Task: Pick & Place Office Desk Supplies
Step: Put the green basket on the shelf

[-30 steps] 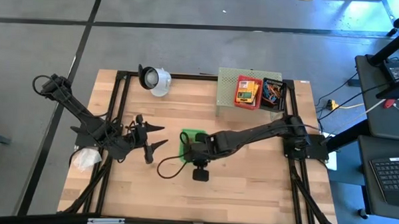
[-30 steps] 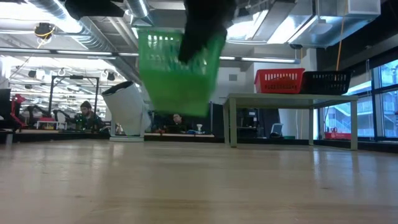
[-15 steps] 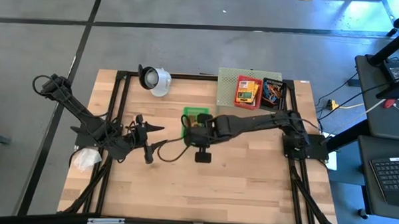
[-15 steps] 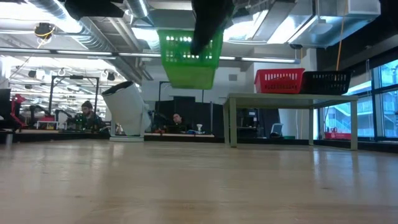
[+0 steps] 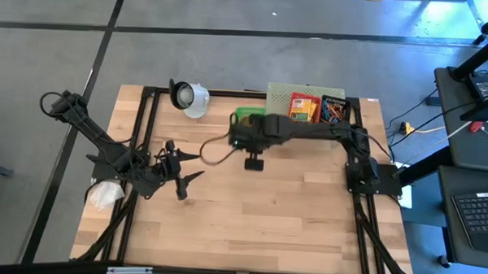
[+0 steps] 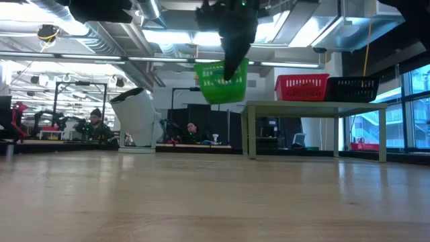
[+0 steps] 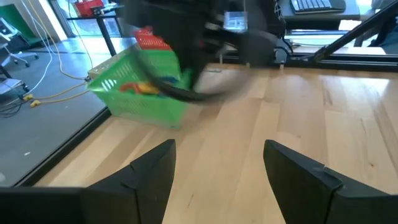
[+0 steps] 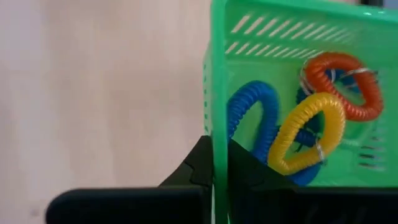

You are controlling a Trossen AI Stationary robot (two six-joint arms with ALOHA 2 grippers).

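Note:
A green plastic basket hangs in the air above the table's far middle, beside the pale green shelf. My right gripper is shut on it. Inside lie coiled loops: a blue one, an orange one and a yellow one. The low view shows the basket well above the tabletop. My left gripper stands open near the table's left side with nothing between its fingers; in its wrist view the basket is farther off. My right gripper pinches one side wall of the basket at its top rim, one finger outside the wall and the other inside. The fingers come from above, slanting steeply down. The basket hangs below them, slightly tilted, clear of the table.
On the shelf stand a red basket with yellow-and-green boxes and a black basket. A white round object sits at the far left. A white crumpled thing lies by the left arm. Bare wood fills the near half of the table.
My right gripper has carried the green basket from the table's middle toward the far edge and upward, tipping to point more steeply down. The basket has stayed clear of the table and now hangs beside the shelf.

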